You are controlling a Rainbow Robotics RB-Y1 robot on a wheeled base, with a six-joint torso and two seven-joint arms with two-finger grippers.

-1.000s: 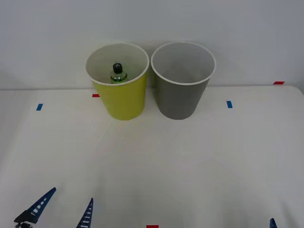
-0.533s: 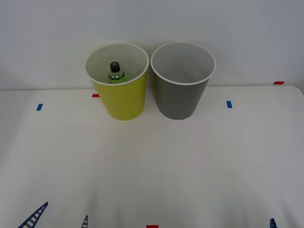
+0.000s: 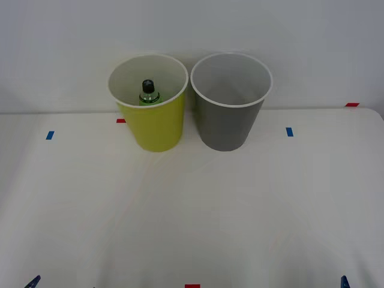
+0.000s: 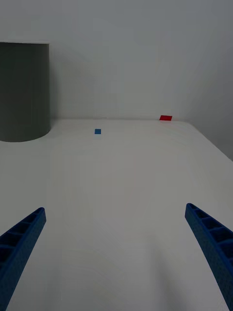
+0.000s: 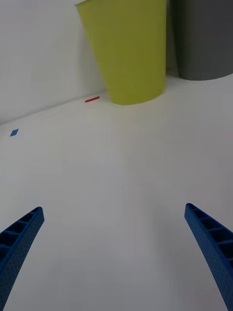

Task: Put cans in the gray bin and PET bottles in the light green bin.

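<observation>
bins stand side by side at the far edge of your white table (image 3: 192, 210), against the pale wall. on your left you have the light green bin (image 3: 150, 102), upright, its white inside facing the front camera. inside it sits the pet bottle (image 3: 149, 92), upright or nearly so, with its black cap and green shoulders showing above the near rim. just to the right of that bin is the gray bin (image 3: 229, 99), also upright; you can see only gray wall inside it. the two rims are almost touching, though you cannot tell whether they actually meet.

your left gripper (image 5: 116, 252) is low at the near left of the table, well apart from both bins, its blue ribbed fingers (image 5: 19, 238) spread wide with nothing between them; its wrist camera looks across bare table toward the light green bin's outer wall. your right gripper (image 4: 116, 252) hangs at the near right, fingers (image 4: 211, 243) likewise spread wide and holding nothing, facing open tabletop with the gray bin off to one side.

small blue tape marks (image 3: 290, 131) and red tape marks (image 3: 192, 286) dot the table surface near the bins and at the near edge.
</observation>
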